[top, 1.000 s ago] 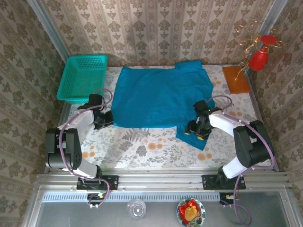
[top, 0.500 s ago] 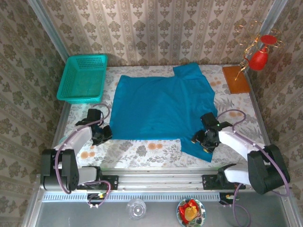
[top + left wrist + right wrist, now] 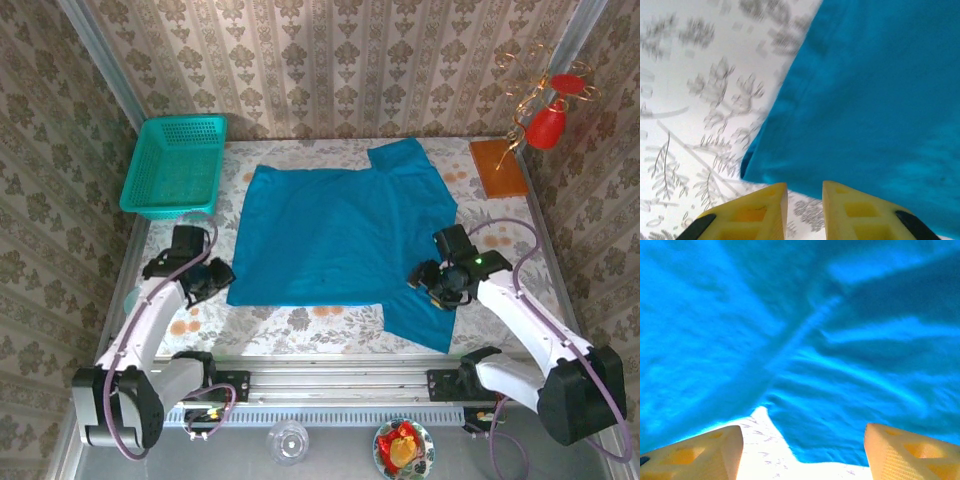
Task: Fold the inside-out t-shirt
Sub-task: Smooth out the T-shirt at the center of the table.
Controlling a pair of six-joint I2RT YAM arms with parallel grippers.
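Setup for first fold

I see the teal-blue cloth t-shirt (image 3: 340, 235) flat, right of the green plastic mesh basket (image 3: 140, 172); left tool (image 3: 805, 189) slightly parted, right tool (image 3: 802, 434) wide, both empty. I'd pinch hem corners evenly.

Qty — 1 tee (image 3: 340, 235), 1 basket (image 3: 175, 170), 1 board (image 3: 497, 168), 1 ornament (image 3: 547, 125), 1 glass (image 3: 288, 441), 1 plate (image 3: 427, 452).

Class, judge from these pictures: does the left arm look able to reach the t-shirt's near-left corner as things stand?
Probably yes: the left gripper hovers just short of that corner of the t-shirt, jaws slightly apart, with just a strip of table between.
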